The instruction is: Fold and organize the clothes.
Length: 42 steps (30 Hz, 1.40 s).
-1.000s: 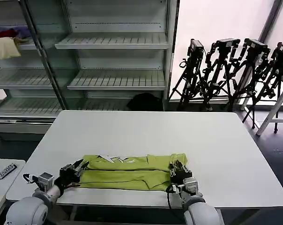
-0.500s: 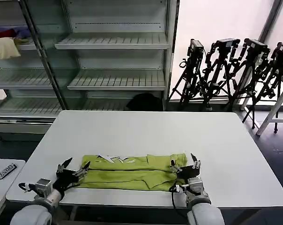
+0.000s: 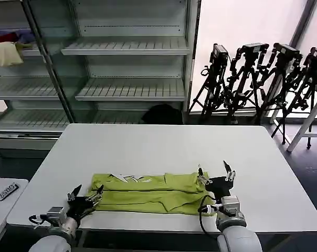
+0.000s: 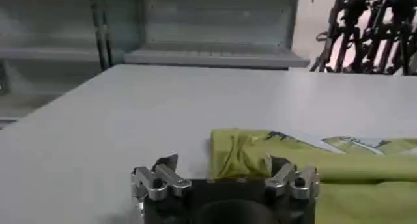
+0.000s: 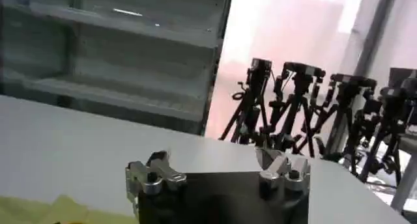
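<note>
Along the near edge of the white bench [image 3: 148, 144] lies the shirt [image 3: 148, 191], a lime yellow-green garment folded into a long flat band running parallel to that edge, with a white print showing on its far side toward the left end. Both of the robot's hands sit at the band's two ends. At the near left corner the left hand [image 3: 86, 197] hovers just off the shirt's left end with its fingers spread and nothing between them; the left wrist view shows the same hand [image 4: 225, 174] open, the folded end of the shirt [image 4: 313, 170] lying on the bench just beyond its fingertips. At the right end the right hand [image 3: 215, 175] is raised above the cloth, its two fingers pointing forward and parted, holding nothing. From the right wrist camera that hand [image 5: 218, 167] appears open too, and a sliver of yellow-green at the bottom edge is probably the shirt [image 5: 39, 211], though little of it shows. Behind the bench stand grey shelves [image 3: 127, 68], and a row of black tripods [image 3: 258, 79] lines the window to the right.
</note>
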{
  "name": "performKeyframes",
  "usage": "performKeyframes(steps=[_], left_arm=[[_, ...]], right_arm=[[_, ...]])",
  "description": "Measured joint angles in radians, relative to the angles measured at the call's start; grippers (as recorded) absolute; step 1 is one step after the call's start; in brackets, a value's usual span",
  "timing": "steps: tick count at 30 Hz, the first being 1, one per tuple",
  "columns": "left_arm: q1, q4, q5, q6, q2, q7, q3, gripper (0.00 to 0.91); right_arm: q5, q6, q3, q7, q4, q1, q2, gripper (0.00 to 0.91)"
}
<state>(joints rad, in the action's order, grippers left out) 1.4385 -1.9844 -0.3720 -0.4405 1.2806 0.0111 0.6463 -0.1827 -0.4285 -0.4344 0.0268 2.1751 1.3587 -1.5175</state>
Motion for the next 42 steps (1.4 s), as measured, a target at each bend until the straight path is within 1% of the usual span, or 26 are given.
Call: performKeyframes(steps=[1,2,3,4,5,6,7,20,23,26,35,42], left_arm=[[0.001,0.001,-0.004,-0.002,0.002,0.004,0.0,0.695],[0.001,0.002,-0.008,-0.003,0.005,0.006,0.0,0.695],[0.002,0.002,-0.011,-0.004,0.007,0.009,0.0,0.292],[0.003,0.002,-0.015,-0.004,0.009,0.012,0.0,0.202],[0.004,0.002,-0.019,-0.006,0.01,0.013,0.0,0.081],[0.005,0.001,-0.024,-0.007,0.012,0.014,0.0,0.04],[0.007,0.001,-0.029,-0.008,0.013,0.015,0.0,0.02],[0.035,-0.016,-0.06,-0.01,0.044,0.008,-0.031,0.02],[0.035,-0.016,-0.06,-0.01,0.052,0.009,-0.041,0.0],[0.032,-0.014,-0.06,-0.009,0.057,0.011,-0.047,0.0],[0.017,-0.003,-0.038,0.027,0.061,0.014,-0.047,0.0],[0.002,-0.006,0.01,0.062,0.037,-0.017,0.004,0.0]], right_arm=[[0.001,0.002,0.0,0.0,0.0,0.0,-0.001,0.907],[0.001,0.003,0.0,0.0,0.0,0.0,-0.001,0.907],[0.002,0.004,0.0,0.001,0.001,0.0,-0.002,0.907],[0.003,0.005,-0.001,0.001,0.002,-0.001,-0.002,0.907],[0.004,0.006,-0.001,0.001,0.002,-0.003,-0.003,0.907],[0.004,0.006,-0.001,0.002,0.002,-0.004,-0.003,0.907],[0.005,0.007,-0.002,0.002,0.002,-0.005,-0.004,0.907],[0.009,0.009,-0.009,0.009,0.024,-0.01,-0.005,0.907],[0.009,0.008,-0.009,0.012,0.028,-0.007,-0.005,0.907],[0.009,0.009,-0.01,0.014,0.029,-0.004,-0.005,0.907],[0.011,0.01,-0.012,0.019,0.024,0.001,-0.006,0.907],[0.017,0.014,-0.022,0.02,0.012,0.0,-0.004,0.907]])
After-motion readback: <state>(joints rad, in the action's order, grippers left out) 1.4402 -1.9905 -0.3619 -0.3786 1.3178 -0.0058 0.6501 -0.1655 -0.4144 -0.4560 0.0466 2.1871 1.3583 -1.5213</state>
